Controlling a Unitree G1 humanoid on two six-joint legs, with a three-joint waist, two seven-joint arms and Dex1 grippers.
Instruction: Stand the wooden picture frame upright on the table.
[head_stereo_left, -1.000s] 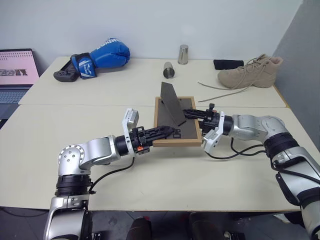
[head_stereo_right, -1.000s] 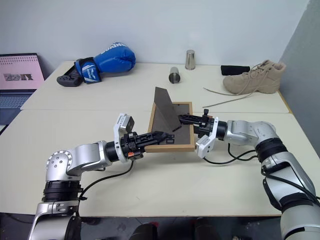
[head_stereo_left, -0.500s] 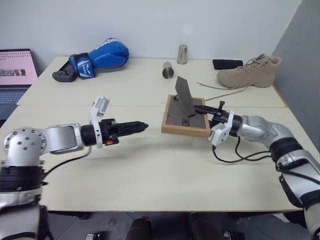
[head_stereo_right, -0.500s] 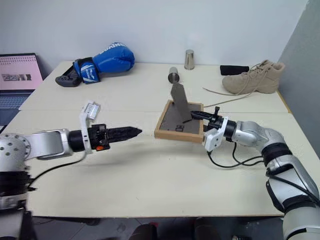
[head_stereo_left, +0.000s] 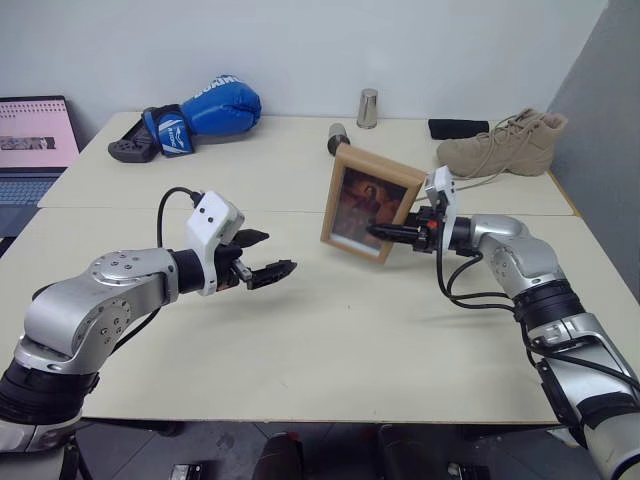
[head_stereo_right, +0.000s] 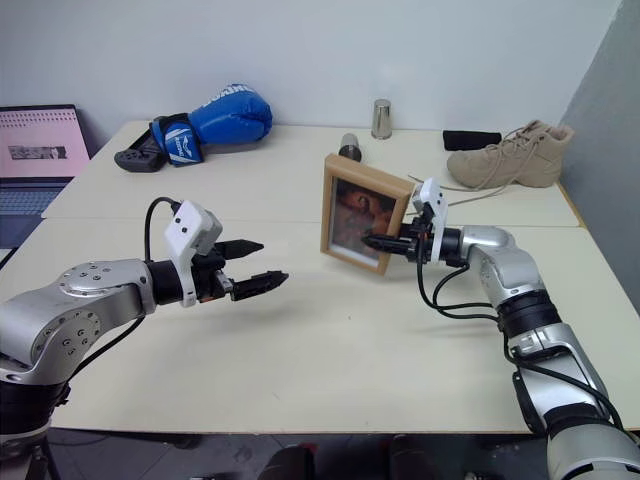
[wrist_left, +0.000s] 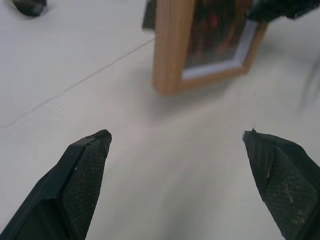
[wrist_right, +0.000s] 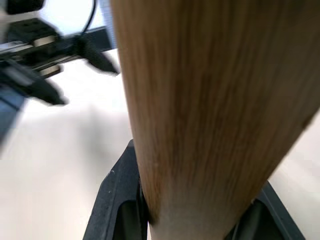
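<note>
The frame (head_stereo_left: 366, 202) is held upright, pinched at its right edge by the right gripper (head_stereo_left: 385, 232), the open left gripper (head_stereo_left: 262, 255) well apart to its left

left gripper (wrist_left: 175, 150), its two black textured fingertips (wrist_left: 85, 165) spread wide apart above the cream table (wrist_left: 75, 70). beyond the gap, the lower corner of the wooden picture frame (wrist_left: 172, 50) hangs just above the table, white mat and dark picture visible. a seam crosses the tabletop. another dark gripper tip (wrist_left: 280, 7) overlaps the frame's far edge.
</note>
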